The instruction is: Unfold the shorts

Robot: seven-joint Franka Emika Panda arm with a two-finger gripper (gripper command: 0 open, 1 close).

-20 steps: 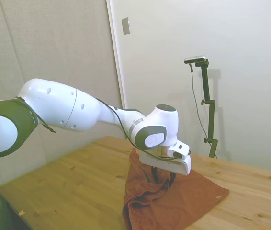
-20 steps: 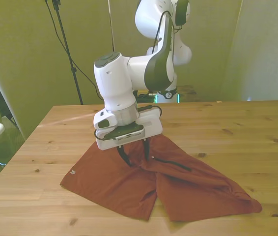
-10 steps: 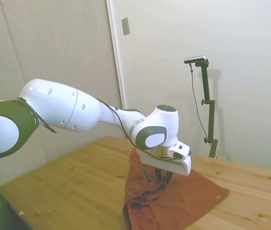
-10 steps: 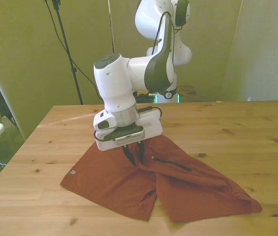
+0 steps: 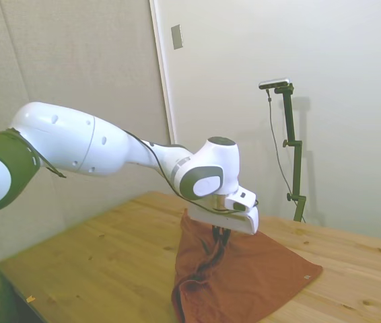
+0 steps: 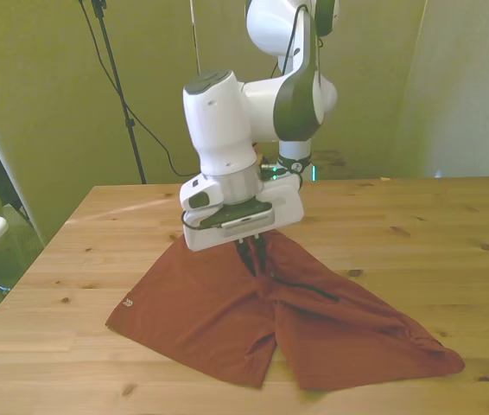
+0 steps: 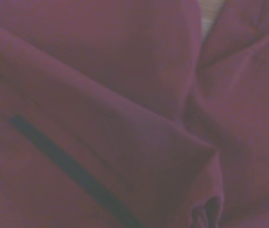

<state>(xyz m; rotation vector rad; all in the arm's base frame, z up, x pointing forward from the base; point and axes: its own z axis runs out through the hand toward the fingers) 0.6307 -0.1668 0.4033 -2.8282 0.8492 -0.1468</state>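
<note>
Up and toward 2 o'clock goes my hand (image 6: 251, 259), pinching a fold of the wrinkled rust-orange fabric shorts (image 6: 227, 316); bench-flat cloth trails toward 5.

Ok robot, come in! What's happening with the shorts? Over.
Gripper pinched shut on the shorts, lifting a fold near the middle. Shorts partly spread on the table, one leg crumpled. Nothing in the way.

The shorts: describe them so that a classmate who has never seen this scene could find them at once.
Start from the wooden table and the white arm reaching over it. Directly under the gripper lies the shorts, a rust-red wrinkled cloth spread flat with a fold pinched up at its middle. It is the only fabric on the table, with a small light tag at one corner.
</note>
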